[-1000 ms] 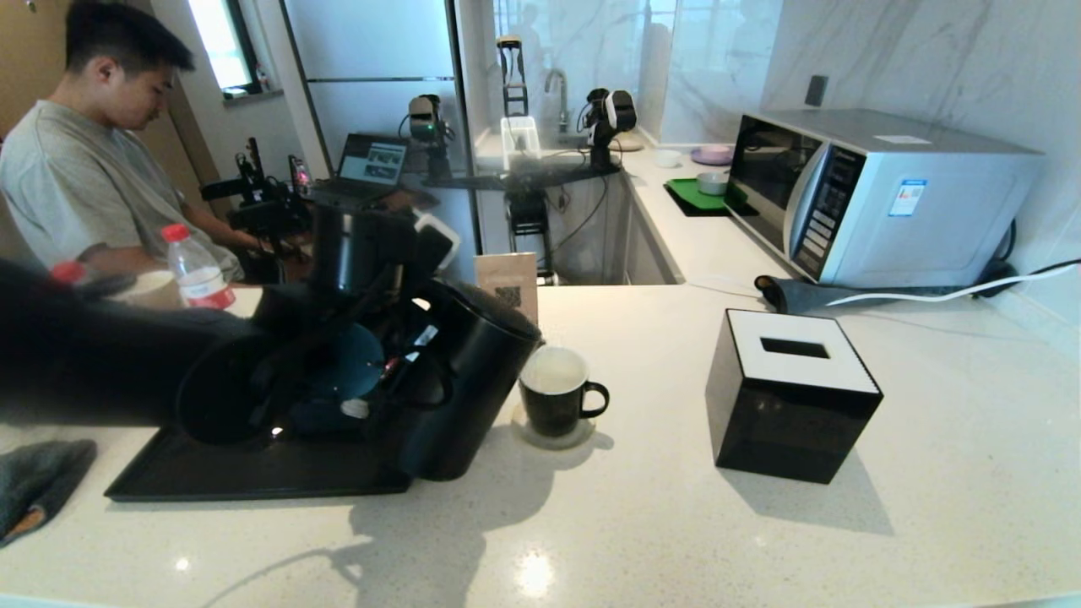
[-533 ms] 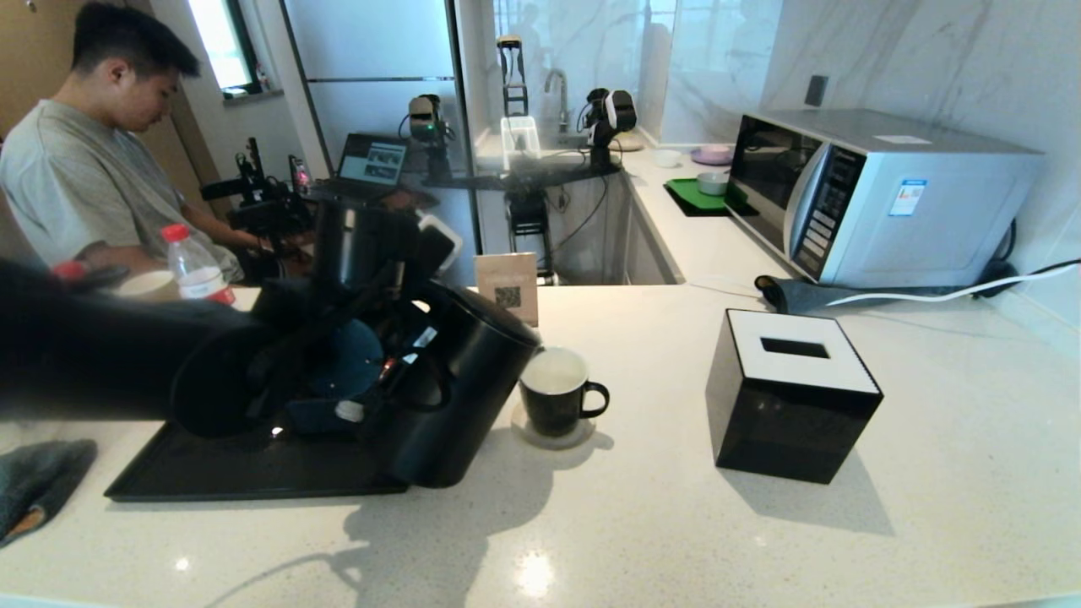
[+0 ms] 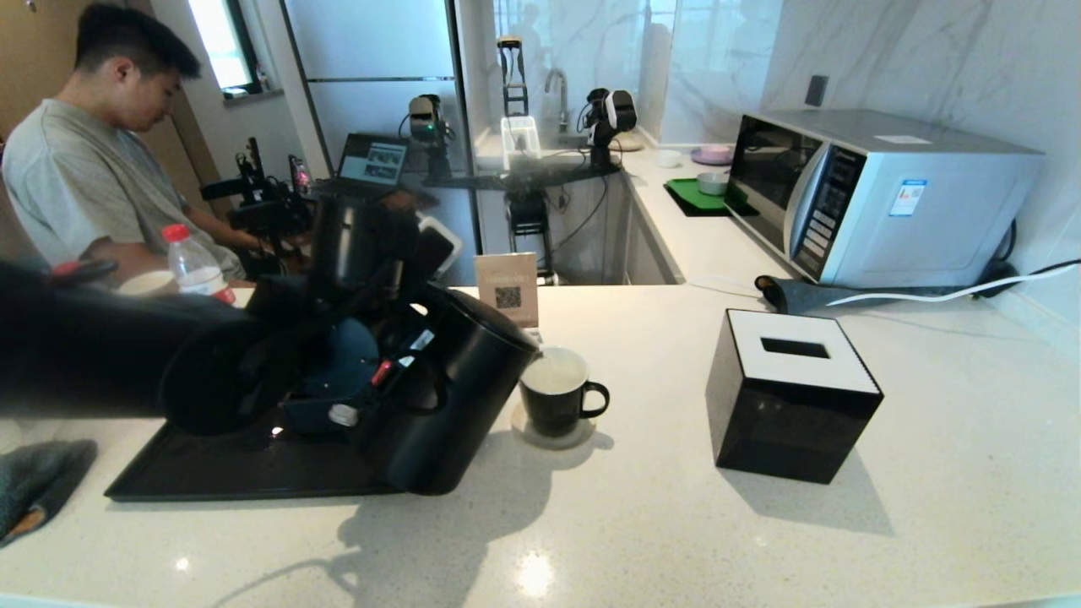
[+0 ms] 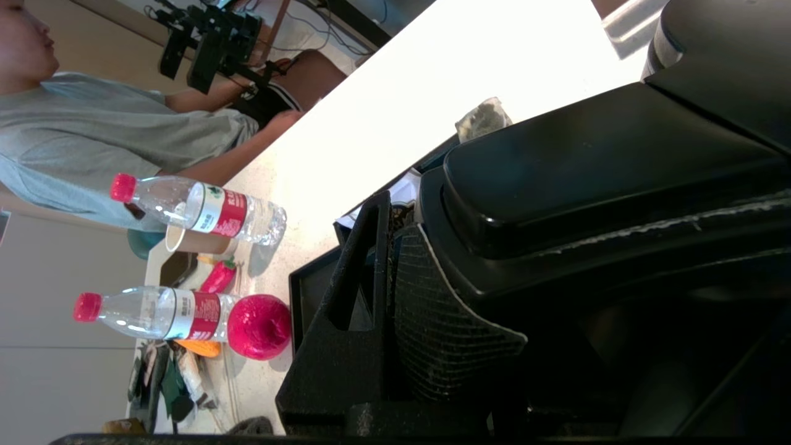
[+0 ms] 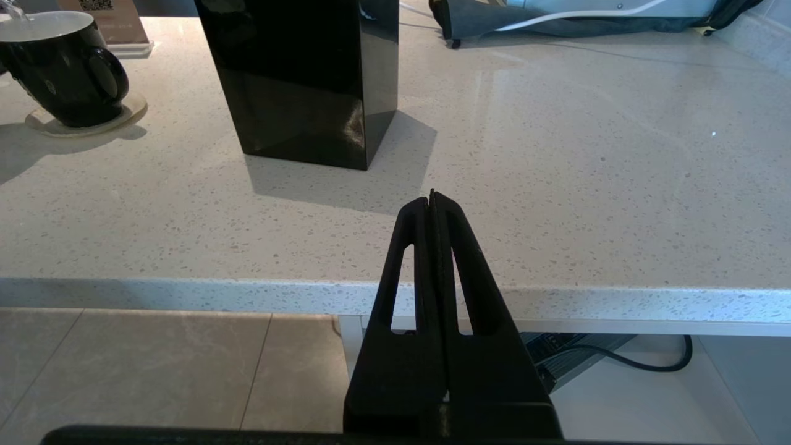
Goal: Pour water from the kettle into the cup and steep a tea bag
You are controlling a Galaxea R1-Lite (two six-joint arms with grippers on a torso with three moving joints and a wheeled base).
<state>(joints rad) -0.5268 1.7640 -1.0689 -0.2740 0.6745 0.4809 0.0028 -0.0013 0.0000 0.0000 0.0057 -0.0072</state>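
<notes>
The matte black kettle hangs tilted over the black tray, its spout just above the rim of the cup. My left gripper is shut on the kettle's loop handle, which presses against the meshed pad. A thin pale streak of water runs from spout to cup. The cup is black with a white inside, its ear handle to the right, on a pale coaster. The tea bag, a small pouch, lies beyond the handle. My right gripper is shut and empty, parked just above the counter's front edge.
A black tray lies under the kettle. A black tissue box stands right of the cup, a microwave behind it. A QR card, water bottle and grey cloth are nearby. A person sits far left.
The kettle has tipped slightly further toward the cup, its spout still at the rim and its base swinging left. The right arm has not moved.
</notes>
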